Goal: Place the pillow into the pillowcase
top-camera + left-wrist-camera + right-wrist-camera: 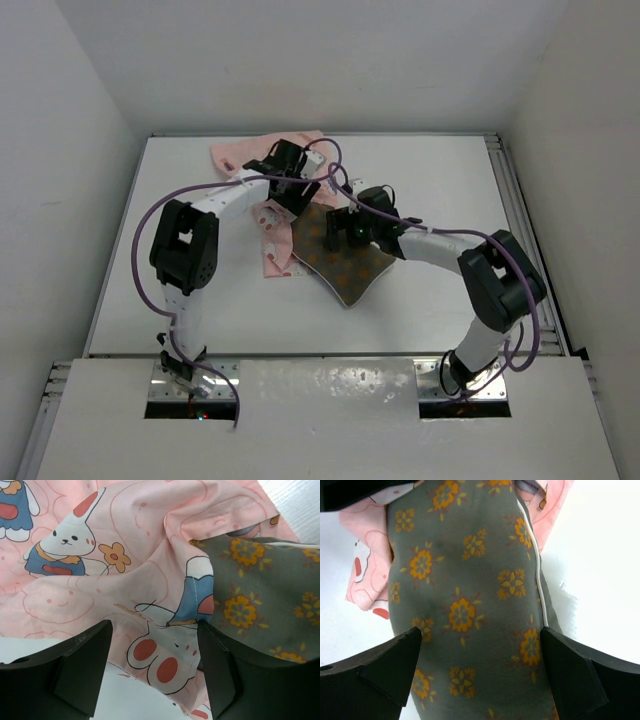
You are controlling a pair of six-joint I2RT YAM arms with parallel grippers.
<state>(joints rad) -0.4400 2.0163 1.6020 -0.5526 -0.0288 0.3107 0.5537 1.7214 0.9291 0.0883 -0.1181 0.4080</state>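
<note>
No words or numbers can be read anywhere. The pillowcase [75,555] shows bunny and flower drawings, and the pillow [465,615] beside it only orange flowers.

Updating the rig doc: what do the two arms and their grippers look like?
The left arm and right arm have white links with bulky black joint housings, on silvery base plates. A purple cable loops loosely along each. The left gripper and right gripper are black; their fingers are matte and wedge-shaped. No readable markings.
</note>
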